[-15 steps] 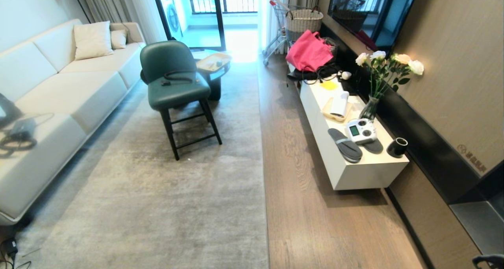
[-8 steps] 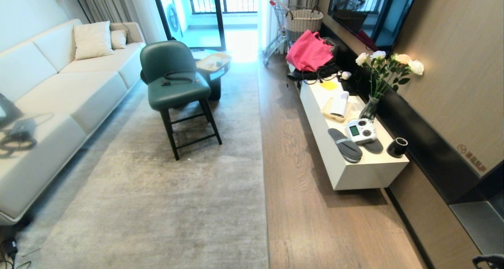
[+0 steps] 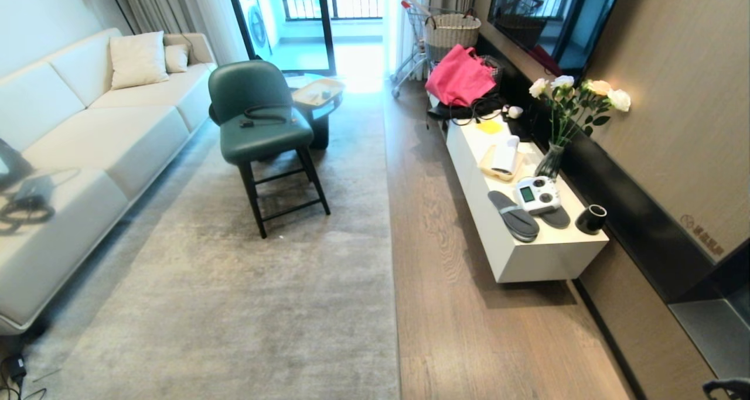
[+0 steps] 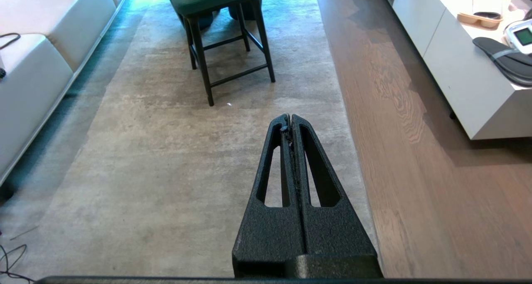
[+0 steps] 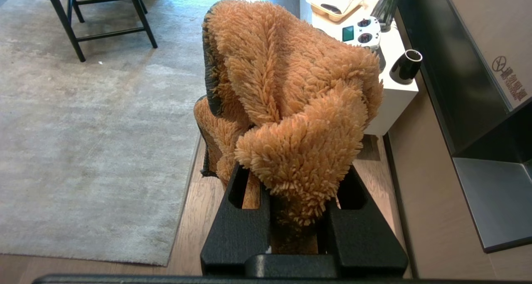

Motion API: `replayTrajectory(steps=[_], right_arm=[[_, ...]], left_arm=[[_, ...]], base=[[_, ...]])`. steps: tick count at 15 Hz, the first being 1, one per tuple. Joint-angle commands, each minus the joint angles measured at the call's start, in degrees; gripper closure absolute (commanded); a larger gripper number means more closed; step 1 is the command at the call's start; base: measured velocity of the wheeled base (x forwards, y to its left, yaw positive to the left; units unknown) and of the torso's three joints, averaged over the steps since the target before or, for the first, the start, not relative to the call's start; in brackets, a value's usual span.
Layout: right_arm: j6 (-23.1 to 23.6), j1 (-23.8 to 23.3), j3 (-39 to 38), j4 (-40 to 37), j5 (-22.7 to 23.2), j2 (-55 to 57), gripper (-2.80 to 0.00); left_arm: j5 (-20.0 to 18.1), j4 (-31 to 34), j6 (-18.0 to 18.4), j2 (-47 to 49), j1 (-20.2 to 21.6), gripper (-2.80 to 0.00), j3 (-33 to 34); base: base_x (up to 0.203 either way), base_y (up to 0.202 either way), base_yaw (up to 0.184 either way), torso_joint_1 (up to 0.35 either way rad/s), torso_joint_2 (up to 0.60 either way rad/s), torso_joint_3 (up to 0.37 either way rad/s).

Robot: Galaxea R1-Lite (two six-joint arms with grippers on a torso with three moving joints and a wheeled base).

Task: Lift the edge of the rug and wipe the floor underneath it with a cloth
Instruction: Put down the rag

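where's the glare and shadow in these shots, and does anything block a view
Head view: daylight from the balcony door washes out the far floor; the cabinet throws a dark shadow beside its near end. Left wrist view: the shut left gripper hides part of the rug. Right wrist view: the cloth, held in the right gripper, blocks the middle.

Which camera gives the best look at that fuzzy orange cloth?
The right wrist view: the cloth fills it, bunched between the right gripper's jaws. The head view and left wrist view show none of it.
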State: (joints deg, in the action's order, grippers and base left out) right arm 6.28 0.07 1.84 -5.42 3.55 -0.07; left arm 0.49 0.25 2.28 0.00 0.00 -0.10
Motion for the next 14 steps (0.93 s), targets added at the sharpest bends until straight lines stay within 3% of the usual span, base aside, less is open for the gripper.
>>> replayTrajectory(steps=[1,14], right_arm=[[-0.2,0.0,0.1,-0.1,0.0,0.1,0.0],[-1.8,0.0,0.1,0.0,-0.3,0.1,0.0]], left_arm=[[0.0,0.0,0.0,0.0,0.0,0.0,0.0],[-0.1,-0.1,0.0,0.0,0.0,0.0,0.0]], base=[[0.0,0.0,0.0,0.0,0.0,0.0],[0.0,0.0,0.0,-0.004,0.01,0.007]])
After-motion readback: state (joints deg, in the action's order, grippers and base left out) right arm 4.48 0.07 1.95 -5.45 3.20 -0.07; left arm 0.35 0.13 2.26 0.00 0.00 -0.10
